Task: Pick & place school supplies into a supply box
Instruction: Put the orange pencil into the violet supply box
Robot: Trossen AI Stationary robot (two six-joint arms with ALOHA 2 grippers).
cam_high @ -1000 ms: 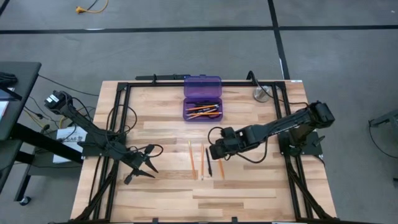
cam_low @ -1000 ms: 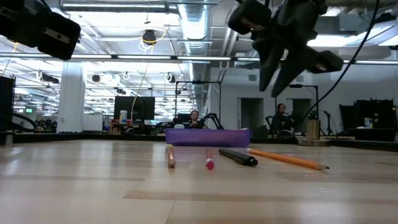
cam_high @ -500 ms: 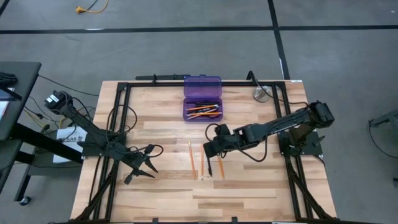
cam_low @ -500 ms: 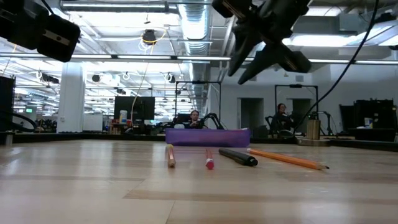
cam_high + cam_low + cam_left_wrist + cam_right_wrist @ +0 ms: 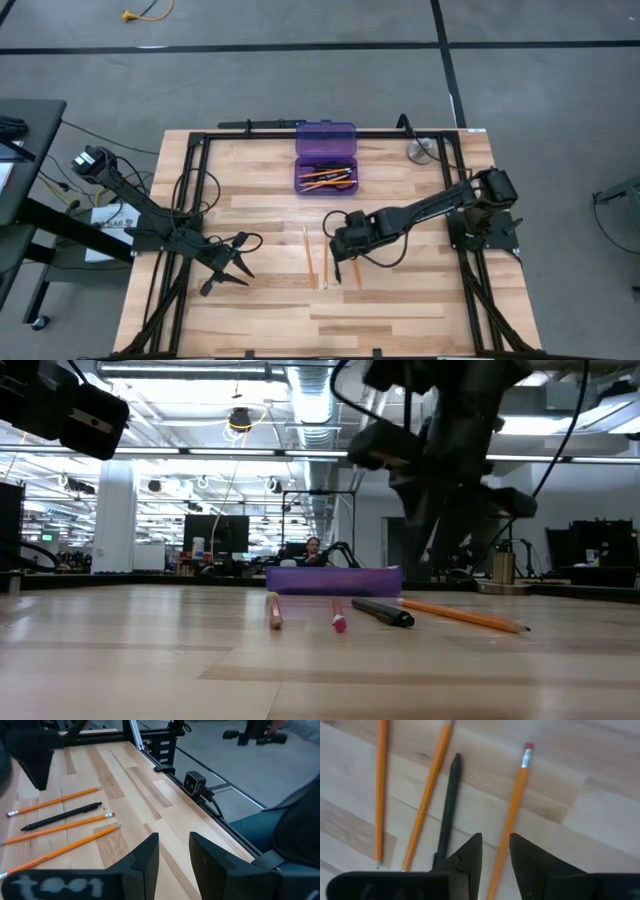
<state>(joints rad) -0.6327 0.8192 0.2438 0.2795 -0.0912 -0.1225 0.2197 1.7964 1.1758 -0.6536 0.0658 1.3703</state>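
Note:
The purple supply box (image 5: 325, 160) stands open at the far middle of the table, with orange pencils and dark pens inside. Three orange pencils (image 5: 308, 254) and a black pen (image 5: 448, 805) lie side by side on the wood at mid-table. My right gripper (image 5: 495, 851) hangs just above them, pointing steeply down, narrowly open and empty. It is over the gap between the pen and the rightmost pencil (image 5: 514, 810). My left gripper (image 5: 173, 851) waits raised at the near left (image 5: 226, 270), narrowly open and empty.
A round silver disc (image 5: 420, 151) lies at the far right of the table. A black metal frame (image 5: 190, 190) runs along the table's edges. Bare wood lies between the two grippers and along the near edge.
My right gripper has come down toward the pen and pencils and shifted a little toward the table's left edge. The pencils and pen have stayed where they were.

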